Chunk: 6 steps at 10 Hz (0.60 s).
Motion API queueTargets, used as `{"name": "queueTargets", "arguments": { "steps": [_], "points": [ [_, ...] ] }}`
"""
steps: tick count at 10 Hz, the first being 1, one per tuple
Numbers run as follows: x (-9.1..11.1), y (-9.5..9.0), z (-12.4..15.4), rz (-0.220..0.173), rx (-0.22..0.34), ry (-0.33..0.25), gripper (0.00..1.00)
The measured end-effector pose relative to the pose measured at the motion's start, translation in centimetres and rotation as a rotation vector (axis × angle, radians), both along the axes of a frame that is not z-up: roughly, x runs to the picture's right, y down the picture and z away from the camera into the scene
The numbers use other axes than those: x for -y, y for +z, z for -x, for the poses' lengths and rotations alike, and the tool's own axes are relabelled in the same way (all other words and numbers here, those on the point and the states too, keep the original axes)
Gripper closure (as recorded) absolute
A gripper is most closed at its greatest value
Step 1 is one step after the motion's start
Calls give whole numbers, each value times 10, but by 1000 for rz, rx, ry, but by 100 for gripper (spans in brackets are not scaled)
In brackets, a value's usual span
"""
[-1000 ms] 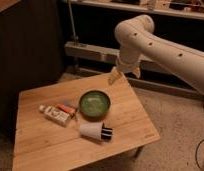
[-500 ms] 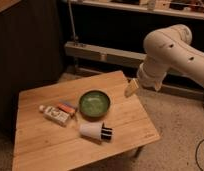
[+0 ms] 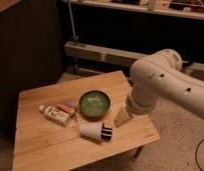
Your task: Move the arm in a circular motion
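Note:
The thick glossy white arm (image 3: 165, 85) with small dark dots comes in from the right edge and bends down over the right side of the wooden table (image 3: 45, 147). Its yellowish-tan gripper (image 3: 121, 117) hangs high over the table, just right of the green bowl (image 3: 94, 104) and above and right of the small white cylinder with a black end (image 3: 94, 131). It touches nothing that I can see.
A small white bottle (image 3: 54, 115) and an orange packet (image 3: 67, 107) lie left of the bowl. The table's right and front edges are close to the gripper. A metal rail (image 3: 100, 52) runs behind the table, with dark shelving beyond and a floor at right.
The arm has swung from above the table's far right corner, out to the right, then toward the camera; the gripper now sits about as high as before, near the bowl. Objects on the table have not moved.

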<state>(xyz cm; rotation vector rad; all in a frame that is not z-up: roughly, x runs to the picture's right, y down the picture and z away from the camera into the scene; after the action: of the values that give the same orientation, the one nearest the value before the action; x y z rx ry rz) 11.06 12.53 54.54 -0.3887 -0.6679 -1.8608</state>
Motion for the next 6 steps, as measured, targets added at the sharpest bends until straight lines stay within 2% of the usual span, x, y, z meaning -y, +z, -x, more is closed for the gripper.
{"name": "queueTargets", "arguments": {
  "steps": [1, 2, 3, 6],
  "points": [
    [-21, -9, 23, 17, 31, -44, 20],
    [-33, -14, 38, 24, 54, -74, 20],
    [-50, -24, 71, 30, 105, -137, 20],
    [-78, -42, 148, 40, 229, -272, 20]
  ]
}}
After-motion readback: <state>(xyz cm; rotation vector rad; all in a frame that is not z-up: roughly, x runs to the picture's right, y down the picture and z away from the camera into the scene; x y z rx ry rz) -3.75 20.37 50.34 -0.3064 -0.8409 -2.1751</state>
